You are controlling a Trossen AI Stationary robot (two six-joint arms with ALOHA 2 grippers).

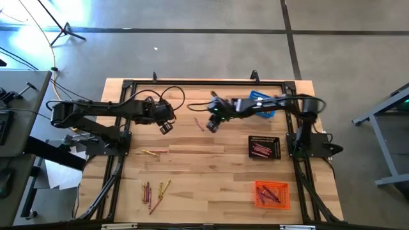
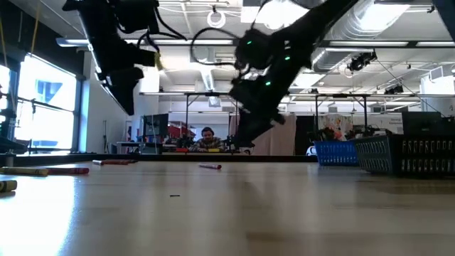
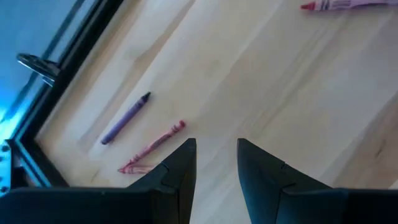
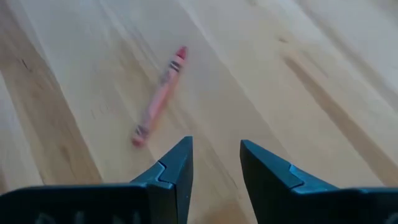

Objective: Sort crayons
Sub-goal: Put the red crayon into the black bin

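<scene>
The right gripper (image 4: 214, 163) hangs above the wooden table (image 4: 298, 81), fingers parted and empty (a thin pink wax crayon (image 4: 159, 95) lies just ahead). The left gripper (image 3: 214, 163) hovers likewise, open, holding nothing

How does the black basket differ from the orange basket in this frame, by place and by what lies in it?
The black basket sits farther up the table, near the right arm's base; the orange basket sits by the near right corner. The black one lies square to the table edge; the orange one is slightly turned. The black basket's crayons look reddish pink, while those in the orange basket look red and purple. Both are small mesh baskets holding crayons.
</scene>
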